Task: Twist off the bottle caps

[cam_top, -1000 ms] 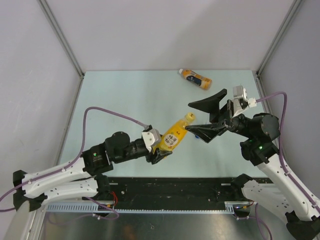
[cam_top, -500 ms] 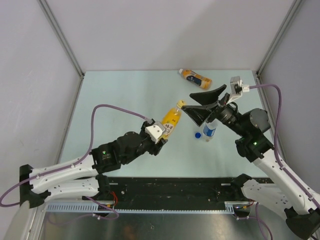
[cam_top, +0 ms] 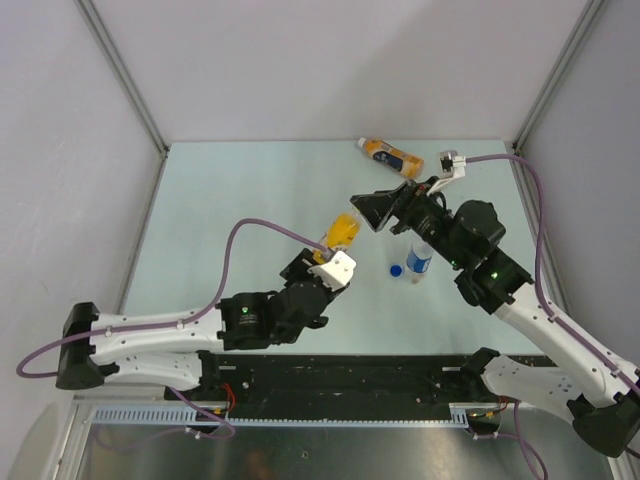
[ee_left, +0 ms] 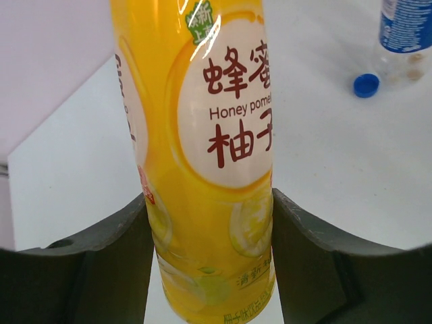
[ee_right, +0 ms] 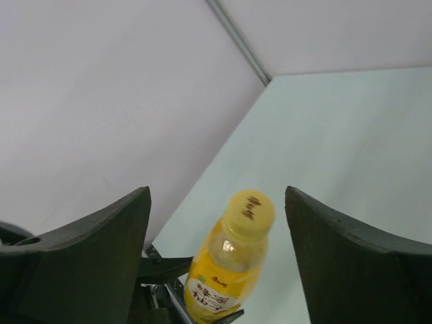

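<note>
My left gripper (cam_top: 332, 250) is shut on the lower body of the yellow bottle (cam_top: 343, 230), holding it upright above the table; its label fills the left wrist view (ee_left: 202, 169). My right gripper (cam_top: 373, 211) is open, just right of the bottle's top. In the right wrist view the yellow cap (ee_right: 250, 214) sits on the bottle between and beyond the wide-open fingers (ee_right: 101, 250), untouched. The clear bottle (cam_top: 420, 260) stands capless with its blue cap (cam_top: 396, 270) on the table beside it. The orange bottle (cam_top: 394, 157) lies at the back with its white cap (cam_top: 362, 143) on.
The table has grey walls at the back and on both sides. The clear bottle (ee_left: 405, 30) and blue cap (ee_left: 366, 85) lie just right of the held bottle, under the right arm. A black rail runs along the near edge (cam_top: 340, 375).
My left arm has carried the yellow bottle farther back and stood it more upright. My right gripper has swung left and back toward the bottle's top, staying open.
</note>
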{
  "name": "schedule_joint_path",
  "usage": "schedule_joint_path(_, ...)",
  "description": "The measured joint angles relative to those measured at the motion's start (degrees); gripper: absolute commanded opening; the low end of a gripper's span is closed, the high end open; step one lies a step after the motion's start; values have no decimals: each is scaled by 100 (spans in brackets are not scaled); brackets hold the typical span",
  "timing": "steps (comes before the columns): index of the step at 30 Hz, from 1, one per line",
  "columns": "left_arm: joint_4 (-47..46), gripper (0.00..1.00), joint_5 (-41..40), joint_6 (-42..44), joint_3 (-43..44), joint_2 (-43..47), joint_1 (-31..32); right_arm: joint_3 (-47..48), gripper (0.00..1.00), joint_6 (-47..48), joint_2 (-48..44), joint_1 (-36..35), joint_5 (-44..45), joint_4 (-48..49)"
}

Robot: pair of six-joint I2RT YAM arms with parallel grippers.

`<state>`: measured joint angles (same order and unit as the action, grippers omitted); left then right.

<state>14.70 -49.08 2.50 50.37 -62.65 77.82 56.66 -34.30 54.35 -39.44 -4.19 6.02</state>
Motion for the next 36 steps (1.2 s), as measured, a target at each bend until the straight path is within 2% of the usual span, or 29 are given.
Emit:
schedule_joint_path(4,26,0,-476,7,109,-175,107,63,67,-26,39,-57,498,-374)
schedule_joint_path(7,48,0,-688,11,177,-284,155,85,64,-50,76,-59,684,-579)
schedule_joint_path(12,98,0,-841,13,184,-358,184,92,59,-70,247,-63,695,-693)
schedule_joint_path(16,184,0,-883,46,184,-382,195,94,51,-111,363,-70,645,-704)
schedule_joint_path(18,221,0,-890,52,184,-385,199,96,41,-138,391,-72,614,-697)
schedule_joint_path(22,254,0,-940,52,184,-411,210,101,14,-205,426,-72,520,-627)
schedule_joint_path(24,258,0,-984,50,184,-411,210,103,4,-205,426,-72,466,-612)
schedule_joint_path(31,260,0,-1001,48,184,-382,210,103,0,-166,437,68,24,-509)
schedule_joint_path(36,258,0,-544,-13,157,-103,138,103,0,-48,420,264,-511,-337)
